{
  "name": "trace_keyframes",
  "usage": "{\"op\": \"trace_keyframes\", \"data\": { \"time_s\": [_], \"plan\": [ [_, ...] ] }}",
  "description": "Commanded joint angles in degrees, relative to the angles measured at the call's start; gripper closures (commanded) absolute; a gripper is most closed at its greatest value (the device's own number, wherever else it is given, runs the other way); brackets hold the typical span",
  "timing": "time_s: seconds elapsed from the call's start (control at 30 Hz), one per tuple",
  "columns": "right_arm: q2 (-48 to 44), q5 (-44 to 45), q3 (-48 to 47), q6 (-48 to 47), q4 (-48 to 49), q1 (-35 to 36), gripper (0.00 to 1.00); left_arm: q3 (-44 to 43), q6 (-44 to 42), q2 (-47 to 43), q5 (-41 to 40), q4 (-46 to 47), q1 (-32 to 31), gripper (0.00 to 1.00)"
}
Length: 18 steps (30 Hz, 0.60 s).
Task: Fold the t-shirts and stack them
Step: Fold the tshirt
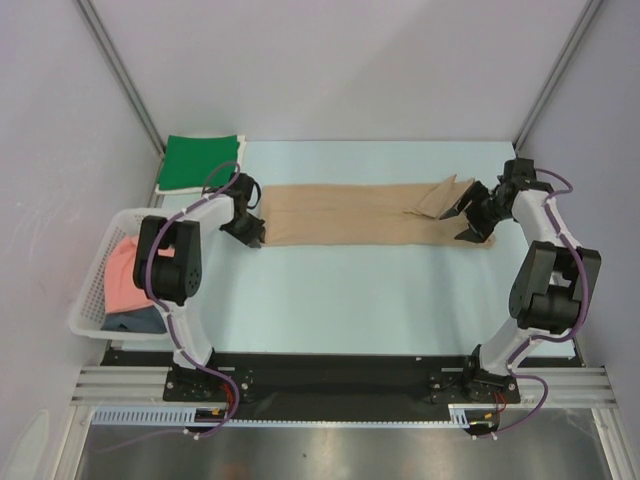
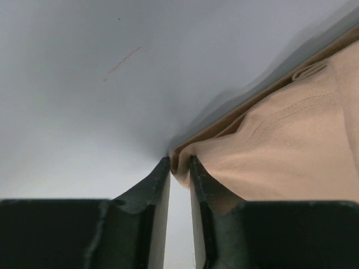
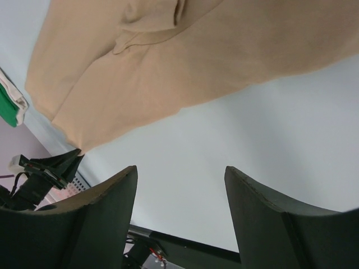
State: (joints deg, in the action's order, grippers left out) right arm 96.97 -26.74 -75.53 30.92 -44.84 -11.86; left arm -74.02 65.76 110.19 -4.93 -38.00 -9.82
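The tan t-shirt (image 1: 360, 213) lies as a long folded strip across the back of the table. My left gripper (image 1: 254, 236) is shut on its left near corner; the wrist view shows the cloth (image 2: 280, 151) pinched between the fingertips (image 2: 180, 163). My right gripper (image 1: 470, 220) is open and empty over the strip's right end, the tan cloth (image 3: 168, 61) beyond its fingers. A folded green t-shirt (image 1: 200, 162) lies at the back left. The salmon pink t-shirt (image 1: 130, 275) and the dark grey-blue t-shirt (image 1: 140, 320) lie in the basket.
A white lattice basket (image 1: 90, 300) stands at the table's left edge. Grey walls close in the back and sides. A corner of the green shirt (image 3: 8, 109) and my left gripper (image 3: 47, 168) show in the right wrist view.
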Motion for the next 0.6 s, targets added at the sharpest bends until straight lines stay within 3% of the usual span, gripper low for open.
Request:
{"op": "trace_keyframes", "data": {
  "time_s": [0.0,0.17,0.37,0.4,0.57],
  "plan": [
    [0.06,0.46,-1.03,1.16,2.56,4.72,0.32,0.11,-5.63,-3.4,-4.63,-0.58,-0.37,0.71],
    [4.01,-1.82,-1.72,5.29,8.01,11.5,0.43,-3.15,-16.87,-6.12,-14.31,-3.48,-3.09,0.4],
    [9.28,-1.64,-4.54,4.51,8.19,12.56,0.48,0.89,-28.36,-13.41,-14.07,2.56,-4.67,0.41],
    [9.81,-1.91,-4.54,4.07,8.28,12.3,0.53,0.98,-31.01,-15.08,-12.58,4.49,-5.72,0.43],
    [11.32,-3.76,-4.19,0.82,6.0,5.19,0.57,-1.81,-42.63,-13.44,7.25,16.9,-8.72,0.48]
  ]
}}
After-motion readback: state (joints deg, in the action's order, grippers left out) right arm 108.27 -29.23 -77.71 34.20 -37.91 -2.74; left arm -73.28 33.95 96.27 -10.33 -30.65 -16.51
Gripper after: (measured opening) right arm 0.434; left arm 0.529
